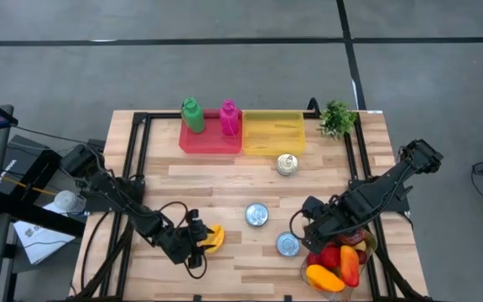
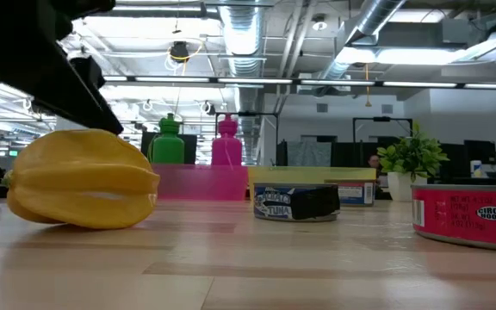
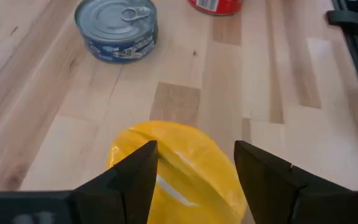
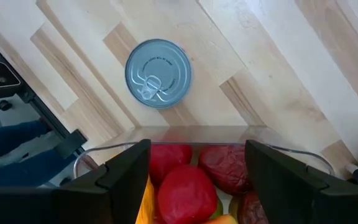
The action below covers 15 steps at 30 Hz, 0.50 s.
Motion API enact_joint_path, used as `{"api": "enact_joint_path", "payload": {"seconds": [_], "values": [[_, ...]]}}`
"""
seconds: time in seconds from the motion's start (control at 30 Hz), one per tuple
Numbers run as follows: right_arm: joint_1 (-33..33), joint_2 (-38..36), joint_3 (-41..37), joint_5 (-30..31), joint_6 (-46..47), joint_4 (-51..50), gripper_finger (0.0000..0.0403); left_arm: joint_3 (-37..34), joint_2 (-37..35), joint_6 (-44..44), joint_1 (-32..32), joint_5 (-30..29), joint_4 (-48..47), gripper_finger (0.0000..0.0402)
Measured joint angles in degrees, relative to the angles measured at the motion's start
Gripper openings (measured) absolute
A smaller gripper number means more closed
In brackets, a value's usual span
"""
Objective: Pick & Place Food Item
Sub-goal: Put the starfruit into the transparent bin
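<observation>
While the yellow ridged plastic starfruit (image 3: pixel 176 165) lies on the wooden bench (image 1: pixel 225 180) near its front left edge, the left gripper (image 3: pixel 194 180) straddles it, fingers spread either side and not yet pressing it. Its long axis seems to run across the gap. That arm reaches low from the left. The right gripper (image 4: pixel 197 180) hovers open above the clear tub of produce (image 1: pixel 340 262).
</observation>
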Motion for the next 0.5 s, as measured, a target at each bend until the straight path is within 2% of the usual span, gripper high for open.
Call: {"api": "enact_joint_path", "payload": {"seconds": [0.13,0.5], "values": [[0.06,0.0,0.0,0.0,0.0,0.0,0.0256,0.17,1.94,-4.28,-0.06,-1.0,0.95,0.0204],[0.06,0.0,0.0,1.39,0.03,0.2,0.0256,-0.02,1.92,-3.41,-0.02,0.45,-3.83,0.018]]}}
